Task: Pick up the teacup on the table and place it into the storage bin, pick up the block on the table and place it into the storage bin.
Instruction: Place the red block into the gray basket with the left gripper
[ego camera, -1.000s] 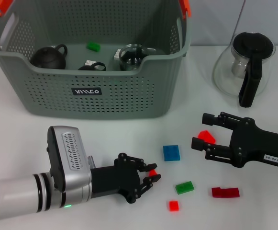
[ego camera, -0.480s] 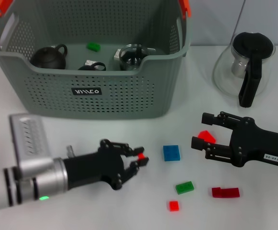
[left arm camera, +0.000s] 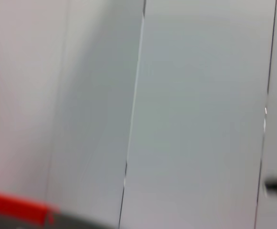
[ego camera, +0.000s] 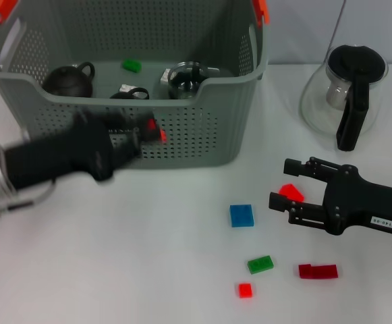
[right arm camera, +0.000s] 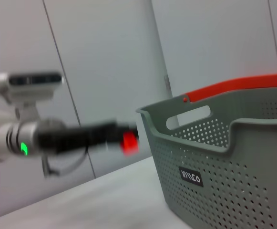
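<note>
My left gripper [ego camera: 148, 131] is raised in front of the storage bin's [ego camera: 182, 145] front wall, shut on a small red block [ego camera: 160, 136]. The right wrist view shows that red block [right arm camera: 129, 141] held in the air beside the bin [right arm camera: 233, 157]. Inside the bin lie a round black teacup [ego camera: 67, 81], a small black cup [ego camera: 129, 93], a glass cup [ego camera: 185, 77] and a green block [ego camera: 131, 65]. My right gripper [ego camera: 280, 185] rests open well above the table, its fingers higher than the red block [ego camera: 290, 192] that lies below.
Loose on the table are a blue block [ego camera: 241, 215], a green block [ego camera: 260, 264], a small red block [ego camera: 245, 290] and a dark red block [ego camera: 318, 271]. A glass pot with a black lid and handle [ego camera: 347, 94] stands at the back right.
My left arm has risen from the table and swung back and to the left, carrying the red block up to the bin's front wall. The right arm has not moved.
</note>
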### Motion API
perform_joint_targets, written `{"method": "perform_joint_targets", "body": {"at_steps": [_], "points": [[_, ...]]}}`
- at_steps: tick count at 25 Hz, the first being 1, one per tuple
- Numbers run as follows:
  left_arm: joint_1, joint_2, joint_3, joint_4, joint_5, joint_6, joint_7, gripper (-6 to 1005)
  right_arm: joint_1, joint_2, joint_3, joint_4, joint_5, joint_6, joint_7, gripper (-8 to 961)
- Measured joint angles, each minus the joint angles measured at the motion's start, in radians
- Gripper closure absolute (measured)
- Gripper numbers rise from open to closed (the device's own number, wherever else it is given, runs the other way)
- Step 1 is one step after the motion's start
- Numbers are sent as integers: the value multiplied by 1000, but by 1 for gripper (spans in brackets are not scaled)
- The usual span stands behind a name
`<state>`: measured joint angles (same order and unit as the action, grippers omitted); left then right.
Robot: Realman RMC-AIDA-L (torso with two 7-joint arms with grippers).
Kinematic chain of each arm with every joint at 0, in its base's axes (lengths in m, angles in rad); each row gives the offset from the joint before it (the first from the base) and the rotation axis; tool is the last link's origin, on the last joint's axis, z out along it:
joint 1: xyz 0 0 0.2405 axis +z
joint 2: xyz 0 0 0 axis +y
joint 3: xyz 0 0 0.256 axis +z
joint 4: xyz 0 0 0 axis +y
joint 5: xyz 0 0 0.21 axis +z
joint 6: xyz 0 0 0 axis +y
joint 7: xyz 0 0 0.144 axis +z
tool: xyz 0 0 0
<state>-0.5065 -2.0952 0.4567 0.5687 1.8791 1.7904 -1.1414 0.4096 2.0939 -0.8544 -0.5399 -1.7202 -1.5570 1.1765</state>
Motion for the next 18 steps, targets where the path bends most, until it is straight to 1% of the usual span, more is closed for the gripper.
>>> {"method": "perform_joint_targets", "body": {"at_steps": [2,5,6,8,11,13,15,17,18], "points": [[-28,13,-13,48,-31,24,-102,808,0,0,0,0,0,0,0,134],[-81,32,-18,151,-81,33,-301,809,1,0,0,0,-1,-2,0,134],[-111,38,-15,201,-88,20,-383,809,1,0,0,0,-1,-3,0,134],[-148,47,-3,264,-83,-20,-473,809,2,0,0,0,-1,-4,0,134],[-191,63,69,342,-41,-165,-606,802,2,1,0,3,0,-2,0,134],[-212,78,147,362,5,-276,-675,789,3,1,0,7,0,0,-2,134],[-235,89,236,366,95,-409,-753,775,5,2,0,9,0,1,-2,134],[-251,89,291,366,179,-496,-802,761,9,2,0,9,-2,1,-2,134],[-261,84,323,364,241,-552,-833,755,10,2,0,9,-2,2,-1,134]]}}
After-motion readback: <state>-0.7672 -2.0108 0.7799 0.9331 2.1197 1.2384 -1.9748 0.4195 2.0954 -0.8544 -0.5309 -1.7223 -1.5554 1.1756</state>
